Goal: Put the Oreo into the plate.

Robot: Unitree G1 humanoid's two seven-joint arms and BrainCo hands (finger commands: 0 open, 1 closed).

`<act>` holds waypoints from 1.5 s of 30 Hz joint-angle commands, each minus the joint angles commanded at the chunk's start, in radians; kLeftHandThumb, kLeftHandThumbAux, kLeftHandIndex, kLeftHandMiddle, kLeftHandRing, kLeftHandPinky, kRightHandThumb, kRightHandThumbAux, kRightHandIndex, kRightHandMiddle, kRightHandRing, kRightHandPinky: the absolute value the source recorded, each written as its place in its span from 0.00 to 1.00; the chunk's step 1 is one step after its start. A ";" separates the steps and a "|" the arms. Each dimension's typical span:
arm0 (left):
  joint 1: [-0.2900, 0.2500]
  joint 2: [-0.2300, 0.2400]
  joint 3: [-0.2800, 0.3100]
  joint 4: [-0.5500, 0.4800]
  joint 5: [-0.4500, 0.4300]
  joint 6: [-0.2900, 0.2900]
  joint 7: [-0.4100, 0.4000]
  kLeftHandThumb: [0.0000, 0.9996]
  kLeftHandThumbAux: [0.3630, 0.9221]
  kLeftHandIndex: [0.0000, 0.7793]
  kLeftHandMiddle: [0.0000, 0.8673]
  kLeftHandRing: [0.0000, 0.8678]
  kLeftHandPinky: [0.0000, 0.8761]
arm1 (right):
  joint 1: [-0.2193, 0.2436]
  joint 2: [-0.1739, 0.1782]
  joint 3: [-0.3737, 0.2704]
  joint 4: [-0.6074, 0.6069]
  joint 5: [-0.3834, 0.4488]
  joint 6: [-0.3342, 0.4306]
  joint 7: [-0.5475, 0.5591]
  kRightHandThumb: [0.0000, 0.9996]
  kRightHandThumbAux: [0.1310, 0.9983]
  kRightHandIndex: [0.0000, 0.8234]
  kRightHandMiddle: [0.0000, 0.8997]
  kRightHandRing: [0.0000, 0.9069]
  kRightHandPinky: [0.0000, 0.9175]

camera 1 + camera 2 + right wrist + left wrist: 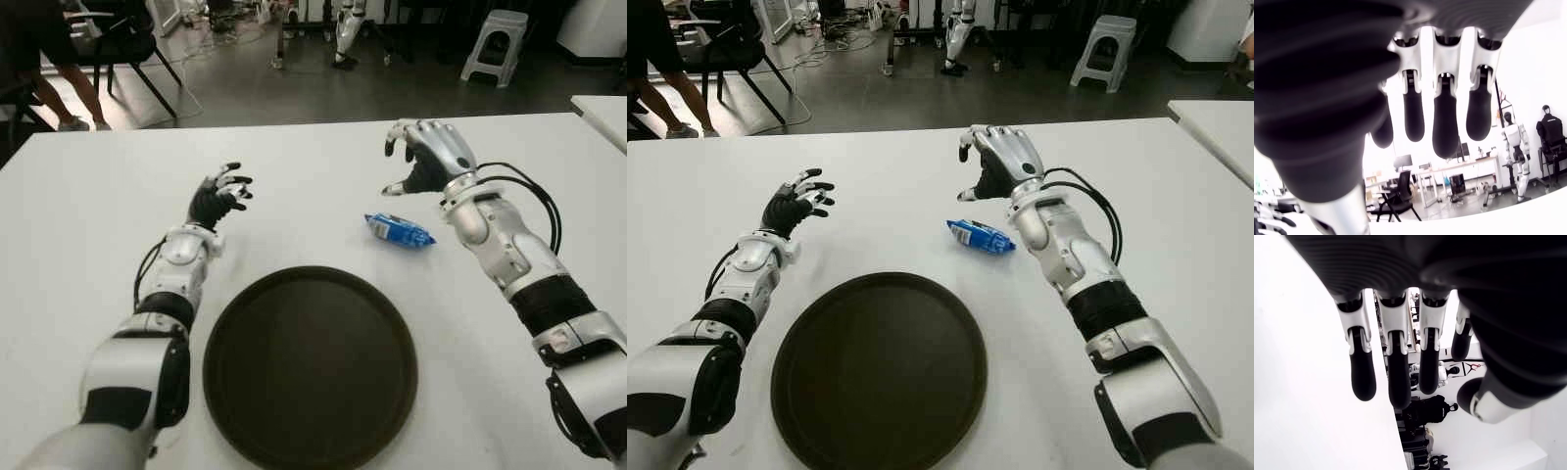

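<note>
On the smooth white desk [88, 215] I see the crinkly blue Oreo pack [399, 230] lying beyond the round dark plate [310, 364], just near my right hand [428, 157], fingers spread, empty; left hand [217, 199] likewise released.

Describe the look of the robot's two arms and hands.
Both arms have glossy silver-white shells with black ribbed bands at the joints. The left hand is mostly black with silver knuckles; the right hand has a silver back and black palm. Fingertips are black. Black cables loop beside each forearm.
</note>
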 joint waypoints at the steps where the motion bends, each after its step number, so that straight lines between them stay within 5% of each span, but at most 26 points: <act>1: 0.000 0.000 0.001 0.001 -0.001 0.001 -0.001 0.23 0.56 0.24 0.37 0.43 0.49 | 0.002 0.001 -0.004 -0.005 0.003 -0.001 -0.001 0.00 0.91 0.74 0.84 0.85 0.81; 27: 0.001 0.001 -0.007 0.003 -0.001 -0.005 -0.001 0.22 0.55 0.24 0.36 0.41 0.46 | 0.007 0.008 -0.014 0.023 0.048 -0.085 -0.010 0.00 0.91 0.74 0.82 0.82 0.79; 28: 0.001 0.001 -0.007 0.003 -0.002 -0.005 -0.003 0.22 0.55 0.23 0.36 0.41 0.46 | -0.001 0.004 -0.007 0.049 0.061 -0.118 0.010 0.00 0.91 0.72 0.79 0.80 0.77; 30: 0.002 0.002 -0.008 0.003 -0.001 -0.004 -0.005 0.22 0.55 0.22 0.35 0.41 0.46 | -0.014 -0.005 0.006 0.082 0.075 -0.159 0.052 0.00 0.84 0.45 0.50 0.49 0.37; 33: 0.002 0.002 -0.009 0.003 0.000 -0.003 -0.004 0.21 0.54 0.22 0.35 0.41 0.46 | -0.029 -0.027 0.029 0.094 0.074 -0.170 0.136 0.00 0.72 0.18 0.19 0.17 0.12; 37: 0.001 0.003 -0.011 0.003 0.002 -0.003 -0.004 0.21 0.54 0.23 0.36 0.42 0.47 | -0.043 -0.049 0.050 0.102 0.068 -0.177 0.235 0.00 0.60 0.04 0.04 0.04 0.02; 45: 0.000 0.005 -0.017 0.004 0.007 -0.004 0.004 0.20 0.52 0.23 0.36 0.42 0.48 | -0.051 -0.059 0.054 0.113 0.069 -0.188 0.300 0.00 0.52 0.00 0.00 0.00 0.00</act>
